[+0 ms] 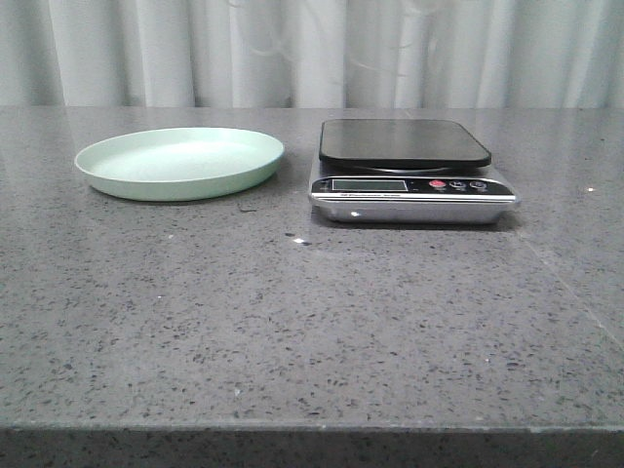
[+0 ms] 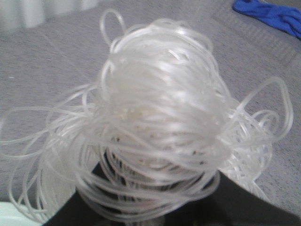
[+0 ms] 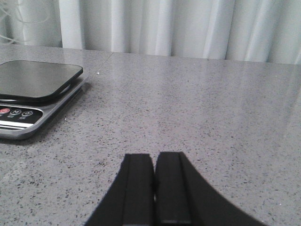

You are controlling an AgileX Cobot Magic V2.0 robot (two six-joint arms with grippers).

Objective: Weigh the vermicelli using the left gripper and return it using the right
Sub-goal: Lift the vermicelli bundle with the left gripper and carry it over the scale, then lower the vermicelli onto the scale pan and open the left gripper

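The grey speckled table (image 1: 312, 322) carries a kitchen scale (image 1: 409, 171), whose black platform is bare, and just beside the scale, on the robot's left, a pale green plate (image 1: 180, 161) with nothing in it. The vermicelli (image 2: 160, 136) is on neither: it bunches right at the left gripper (image 2: 155, 214), seemingly pinched there, though the tangle hides how far the jaws stand apart. That arm is plainly the nearer one for carrying it to the scale. The right gripper (image 3: 155, 188), jaws pressed together and holding nothing, hovers to the right of the scale.
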